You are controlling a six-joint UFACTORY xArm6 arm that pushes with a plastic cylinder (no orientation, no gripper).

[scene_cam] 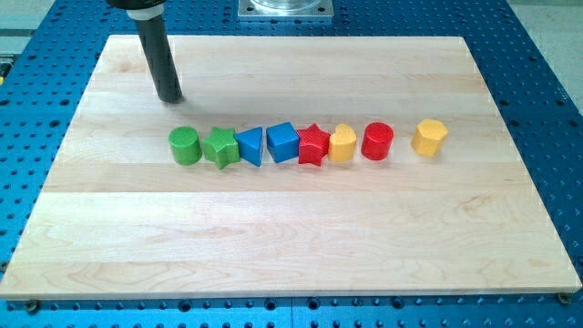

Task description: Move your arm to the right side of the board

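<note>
Resting my tip on pale wooden board, view's upper left, just above green cylinder block; holding nothing.

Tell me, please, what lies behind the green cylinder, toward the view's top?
Bare board, then my tip, up and slightly left of the green cylinder. Nothing there is covered.

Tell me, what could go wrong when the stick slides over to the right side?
My tip sits just above the green cylinder, at the left end of a block row. If it drifts down while crossing, it could knock the blue cube or the lone yellow block. Going too far could pass the board's right edge.
</note>
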